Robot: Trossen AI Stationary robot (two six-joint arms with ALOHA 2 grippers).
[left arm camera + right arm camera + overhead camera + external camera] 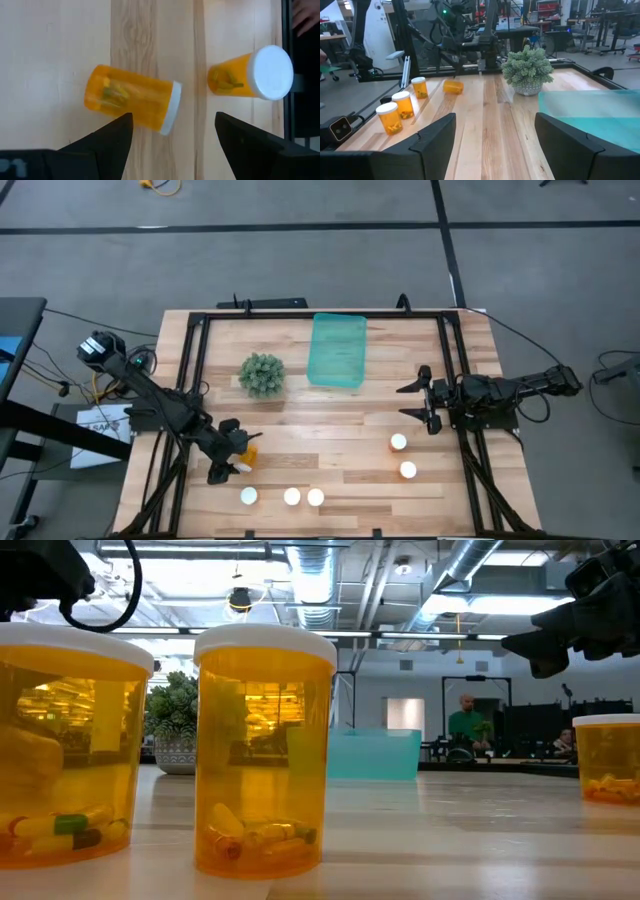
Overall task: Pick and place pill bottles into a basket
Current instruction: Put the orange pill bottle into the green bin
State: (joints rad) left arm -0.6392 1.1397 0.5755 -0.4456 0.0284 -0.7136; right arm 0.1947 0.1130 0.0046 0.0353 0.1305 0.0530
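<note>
Where the high view blurs it, left claw (172, 137) wide over a toppled pill bottle (132, 99), right claw (418, 400) wide.

1. The table (340, 420) is pale wood planks with visible grain and a smooth, faintly shiny finish.
2. The pill bottles (264, 750) are glossy, see-through orange plastic with matt white plastic caps (270, 73).
3. The basket (337, 351) is translucent teal plastic, smooth.
4. The frame rails (455, 355) look like matt black metal.
5. Both grippers' fingers (432, 137) are matt black.
</note>
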